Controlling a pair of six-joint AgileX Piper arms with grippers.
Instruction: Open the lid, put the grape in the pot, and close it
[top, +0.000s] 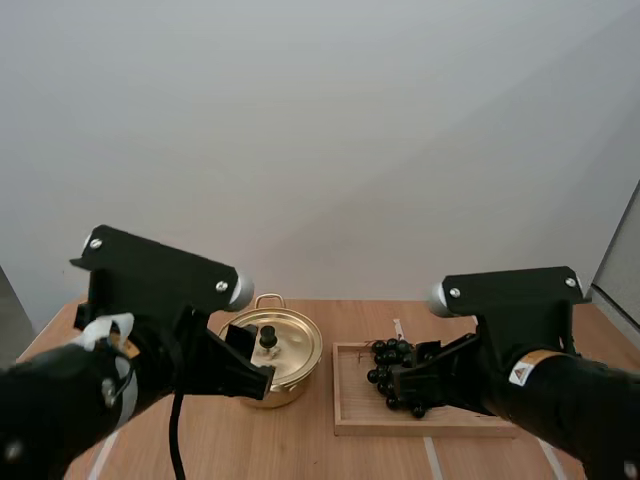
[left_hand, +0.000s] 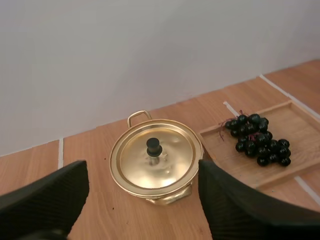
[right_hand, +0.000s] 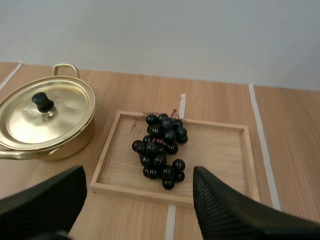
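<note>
First step, not yet begun: left jaws hang open and empty above the pot (left_hand: 162, 199), its lid (left_hand: 172, 167) on, right jaws open above the grapes (right_hand: 161, 150) on the wooden tray (right_hand: 215, 150) beside it; the next move calls for the left jaws to pinch the knob (left_hand: 153, 146).

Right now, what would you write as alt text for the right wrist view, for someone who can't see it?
A bunch of dark grapes lies on a wooden tray on a table, with the right gripper open in front of the tray, its two black fingers wide apart. Beside the tray stands a gold pot with its lid on.
</note>
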